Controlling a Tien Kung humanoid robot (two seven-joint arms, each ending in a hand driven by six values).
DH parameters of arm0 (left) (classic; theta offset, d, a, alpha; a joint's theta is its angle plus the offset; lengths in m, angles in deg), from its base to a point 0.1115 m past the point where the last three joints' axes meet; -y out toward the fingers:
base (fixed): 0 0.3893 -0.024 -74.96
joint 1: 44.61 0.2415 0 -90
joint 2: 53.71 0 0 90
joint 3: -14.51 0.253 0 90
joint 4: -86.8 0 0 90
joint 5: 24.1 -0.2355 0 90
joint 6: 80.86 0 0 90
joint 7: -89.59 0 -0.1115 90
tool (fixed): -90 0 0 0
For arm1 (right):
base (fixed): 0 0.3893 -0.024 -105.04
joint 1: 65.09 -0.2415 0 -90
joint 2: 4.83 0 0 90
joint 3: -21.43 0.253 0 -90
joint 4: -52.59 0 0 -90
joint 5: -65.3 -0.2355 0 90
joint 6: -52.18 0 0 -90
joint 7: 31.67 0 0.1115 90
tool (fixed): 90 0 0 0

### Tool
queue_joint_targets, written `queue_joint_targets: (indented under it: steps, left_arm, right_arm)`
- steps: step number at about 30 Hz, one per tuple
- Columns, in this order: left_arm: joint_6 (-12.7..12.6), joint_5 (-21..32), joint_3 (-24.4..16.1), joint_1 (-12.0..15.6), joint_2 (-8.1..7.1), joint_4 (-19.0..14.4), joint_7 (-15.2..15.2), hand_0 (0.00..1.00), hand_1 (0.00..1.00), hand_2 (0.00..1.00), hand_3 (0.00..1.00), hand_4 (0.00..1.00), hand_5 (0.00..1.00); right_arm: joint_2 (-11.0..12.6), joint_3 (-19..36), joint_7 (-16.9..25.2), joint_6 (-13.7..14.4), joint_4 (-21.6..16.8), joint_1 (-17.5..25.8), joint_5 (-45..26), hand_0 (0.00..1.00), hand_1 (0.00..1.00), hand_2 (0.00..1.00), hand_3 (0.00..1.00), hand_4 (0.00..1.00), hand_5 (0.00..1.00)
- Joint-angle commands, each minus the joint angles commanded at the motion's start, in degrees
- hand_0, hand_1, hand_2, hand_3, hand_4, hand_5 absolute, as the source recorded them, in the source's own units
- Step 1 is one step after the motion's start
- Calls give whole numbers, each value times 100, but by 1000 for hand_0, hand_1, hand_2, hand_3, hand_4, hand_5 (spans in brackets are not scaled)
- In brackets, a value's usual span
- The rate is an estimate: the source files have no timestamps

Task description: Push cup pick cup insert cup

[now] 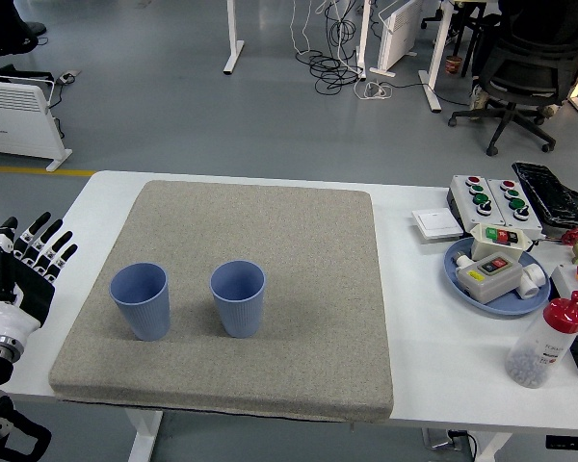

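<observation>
Cups: two blue ribbed tumblers stand upright and apart on the near-left part of the mat, the left cup [141,300] and the right cup [238,297]. Both taper toward the base and are probably light, thin-walled plastic, rigid enough to nest but easy to tip. Grip mid-wall, across the ribs, below the open rim. The grey mat [241,289] looks coarse and fibrous, so expect drag when pushing. The left hand [24,268] hovers off the mat's left edge, fingers spread, empty.
</observation>
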Motion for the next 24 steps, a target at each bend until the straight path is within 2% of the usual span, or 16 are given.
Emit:
queue_joint_targets:
  steps: [5,6,11,12,17,18,23,24]
  left_arm:
    - [-7,-29,-26,-36,-1,-10,15,856,856,871,847,617,998]
    - [-10,-115,-20,-44,-7,-26,37,853,853,870,848,765,998]
    - [-104,-805,-53,-48,-62,-78,132,853,853,870,848,765,998]
    - [-128,-870,-54,-38,-74,-86,151,847,845,860,842,797,998]
    - [-579,-1540,-41,171,-211,-242,478,847,845,860,842,797,998]
    - [-689,-1581,-39,231,-232,-286,590,657,689,673,665,673,998]
    - [-1262,-1623,-54,676,-398,-602,1325,657,689,673,665,673,998]
    - [-1326,-1629,-57,757,-424,-659,1451,419,535,534,508,572,998]
  right_arm:
    - [4,-61,40,-5,-2,-28,-114,710,660,666,581,83,460]
    - [2,-70,47,-5,-2,-27,-125,710,660,666,581,84,461]
    - [-21,-34,34,-1,6,1,-54,710,660,666,581,84,461]
    - [-23,-36,36,-1,6,9,-55,711,660,666,581,83,458]
    - [-11,-119,94,7,10,89,-183,711,660,666,581,83,458]
    - [-7,-133,105,9,12,100,-216,711,659,665,581,83,459]
    - [2,-147,132,15,19,133,-277,711,659,665,581,83,459]
    - [4,-147,132,16,20,135,-277,710,658,664,581,82,459]
